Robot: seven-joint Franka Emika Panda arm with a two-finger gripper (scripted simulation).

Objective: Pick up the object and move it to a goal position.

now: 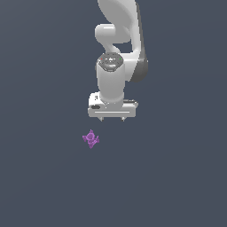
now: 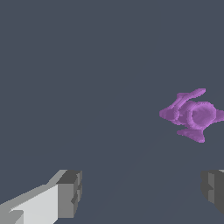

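The object (image 1: 91, 139) is a tiny bright purple, spiky-lobed piece lying on the dark grey floor, below and toward the exterior view's left of the gripper. It also shows in the wrist view (image 2: 192, 115), off to one side of the fingers. My white gripper (image 1: 112, 119) hangs from the white arm and points down, with only its short fingertips (image 1: 102, 119) showing under the hand. In the wrist view its gripper point (image 2: 142, 192) lies between two fingers set wide apart, with nothing between them. The gripper is open and empty, apart from the object.
The plain dark grey floor (image 1: 168, 177) fills both views. The white arm (image 1: 119, 40) rises to the top of the exterior view. No goal marker shows.
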